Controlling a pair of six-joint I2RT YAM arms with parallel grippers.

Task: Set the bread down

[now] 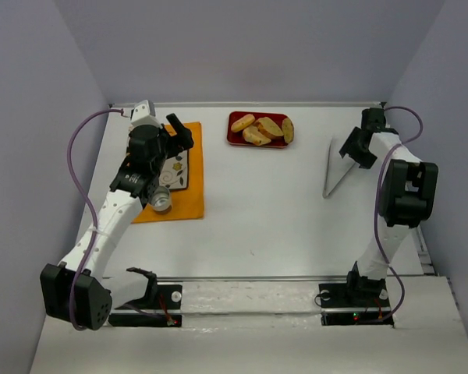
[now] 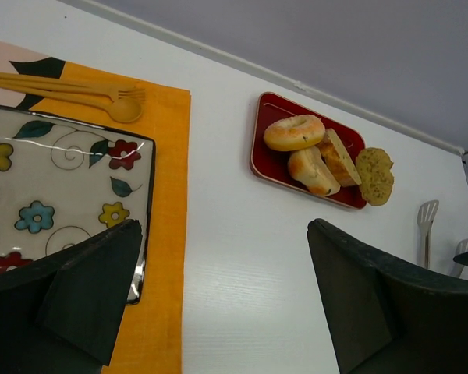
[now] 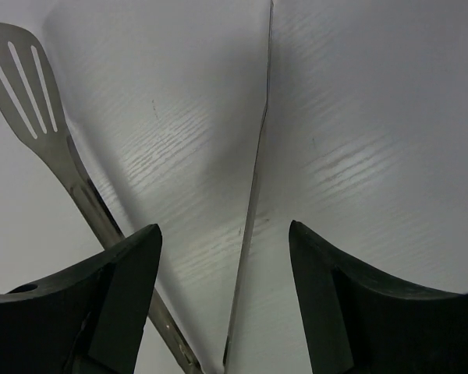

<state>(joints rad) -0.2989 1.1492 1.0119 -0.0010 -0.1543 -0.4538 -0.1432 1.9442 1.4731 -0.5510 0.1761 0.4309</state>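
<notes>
Reaching stage: right fingers [image 3: 101,304] released astride the tongs [image 3: 78,183], left fingers [image 2: 78,304] released too; next, probably clench tongs for bread [image 1: 259,132].

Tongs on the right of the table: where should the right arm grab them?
Probably across the right leg alone, well up from the hinge, coming down at a tilt. The tongs lie open in a V, hinge toward the robot, slotted head at the far end; well up from the hinge the gap looks too wide for the jaws to span.

A floral plate [image 2: 54,187] sits on an orange placemat [image 2: 160,234] (wooden cutlery [image 2: 125,109] beside it).
</notes>
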